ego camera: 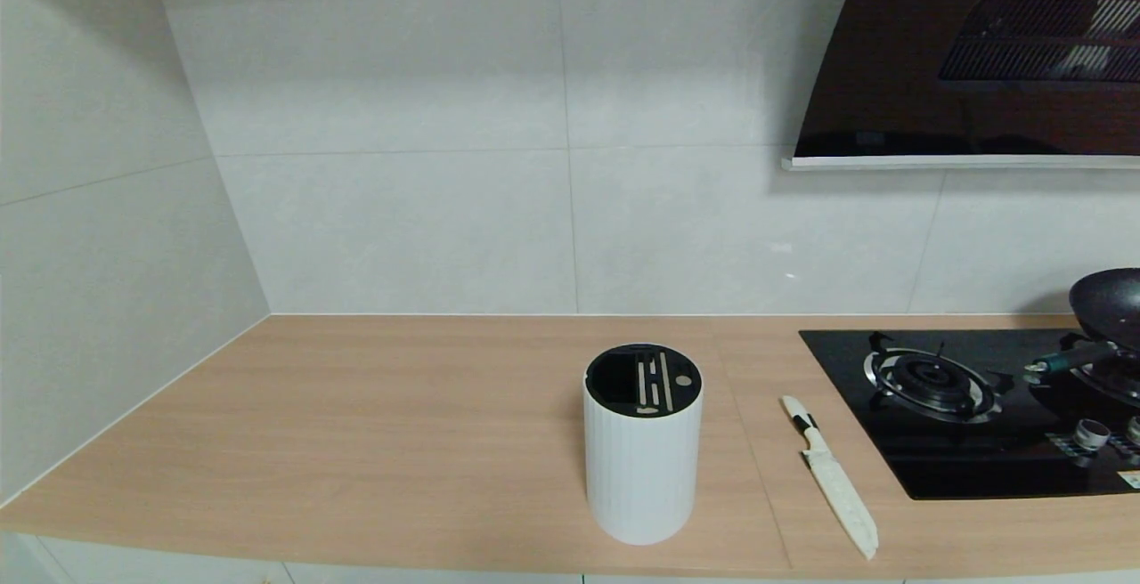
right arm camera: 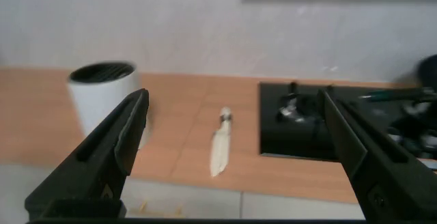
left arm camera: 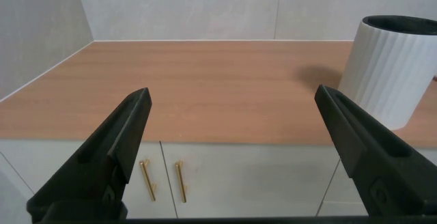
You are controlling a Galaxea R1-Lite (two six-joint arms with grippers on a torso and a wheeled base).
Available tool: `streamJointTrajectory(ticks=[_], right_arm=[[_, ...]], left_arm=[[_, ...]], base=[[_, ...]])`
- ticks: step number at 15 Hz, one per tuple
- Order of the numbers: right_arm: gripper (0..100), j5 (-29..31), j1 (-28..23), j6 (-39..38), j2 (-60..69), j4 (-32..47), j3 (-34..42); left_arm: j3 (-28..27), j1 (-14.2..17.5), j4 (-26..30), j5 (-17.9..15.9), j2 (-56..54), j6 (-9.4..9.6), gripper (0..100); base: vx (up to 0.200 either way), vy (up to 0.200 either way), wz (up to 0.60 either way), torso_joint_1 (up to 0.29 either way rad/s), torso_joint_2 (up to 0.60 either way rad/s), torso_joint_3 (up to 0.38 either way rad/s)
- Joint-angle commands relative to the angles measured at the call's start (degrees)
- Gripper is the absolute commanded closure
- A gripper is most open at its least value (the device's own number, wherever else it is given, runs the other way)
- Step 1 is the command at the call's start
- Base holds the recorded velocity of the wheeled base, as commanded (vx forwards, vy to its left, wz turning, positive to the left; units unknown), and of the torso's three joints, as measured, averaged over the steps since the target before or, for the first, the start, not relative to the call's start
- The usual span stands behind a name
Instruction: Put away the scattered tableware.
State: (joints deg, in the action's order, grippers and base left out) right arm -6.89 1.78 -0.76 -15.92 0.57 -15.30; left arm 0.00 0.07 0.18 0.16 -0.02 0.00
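The knife (ego camera: pixel 828 475) is seen lying flat on the counter (ego camera: pixel 401 424), at about 3 o'clock of the white holder (ego camera: pixel 642 455) and apart from it. Its handle is pointed toward 12 o'clock and its blade tip toward 5 o'clock. The tip is found close to the counter's front edge, so a sideways nudge or a slipped pinch is judged able to send the knife over that edge. Because the knife lies low and flat, a grasp on the narrow handle is judged likely to slide or to twist the blade.

The narrow slots in the holder's black top are judged to demand an upright, well-lined blade. If the blade is caught on the rim, the tall holder could be tipped or pushed.

At 3 o'clock of the knife the black hob (ego camera: pixel 980 415) is set near, with a dark wok (ego camera: pixel 1109 304) at its far side, so little room is left there for an approach. A free strip is left between knife and holder, and a broad stretch of bare wood is offered at 9 o'clock of the holder. The tiled wall at 12 o'clock is well apart.

The left gripper (left arm camera: pixel 232 98) and the right gripper (right arm camera: pixel 232 98) are held off the counter's front edge, each with jaws wide apart and nothing between them.
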Motion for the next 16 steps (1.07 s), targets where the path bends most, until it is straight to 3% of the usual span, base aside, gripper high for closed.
streamJointTrajectory(ticks=[1,3,7,9,14,16], right_arm=[[0,-3.04,2.88,-0.04,-26.53,-3.03,-5.53],[0,-2.87,3.58,-0.04,-35.93,-7.25,-5.97],[0,-2.34,3.76,-0.91,-66.52,-28.43,-8.61],[0,0.21,4.37,-0.91,-74.61,-33.53,-10.63],[0,3.46,6.39,-0.47,-88.58,-35.29,-16.43],[0,3.9,6.48,-0.39,-97.9,-41.71,-17.31]], left_arm=[[0.0,0.01,-0.01,0.02,0.02,0.0,0],[0.0,0.01,-0.01,0.02,0.02,0.0,0],[0.0,0.01,-0.01,0.02,0.02,0.0,0],[0.0,0.01,-0.01,0.02,0.02,0.0,0],[0.0,0.01,-0.01,0.02,0.02,0.0,0],[0.0,0.01,-0.01,0.02,0.02,0.0,0]], base=[[0.0,0.0,0.0,0.0,0.0,0.0],[0.0,0.0,0.0,0.0,0.0,0.0],[0.0,0.0,0.0,0.0,0.0,0.0],[0.0,0.0,0.0,0.0,0.0,0.0],[0.0,0.0,0.0,0.0,0.0,0.0],[0.0,0.0,0.0,0.0,0.0,0.0]])
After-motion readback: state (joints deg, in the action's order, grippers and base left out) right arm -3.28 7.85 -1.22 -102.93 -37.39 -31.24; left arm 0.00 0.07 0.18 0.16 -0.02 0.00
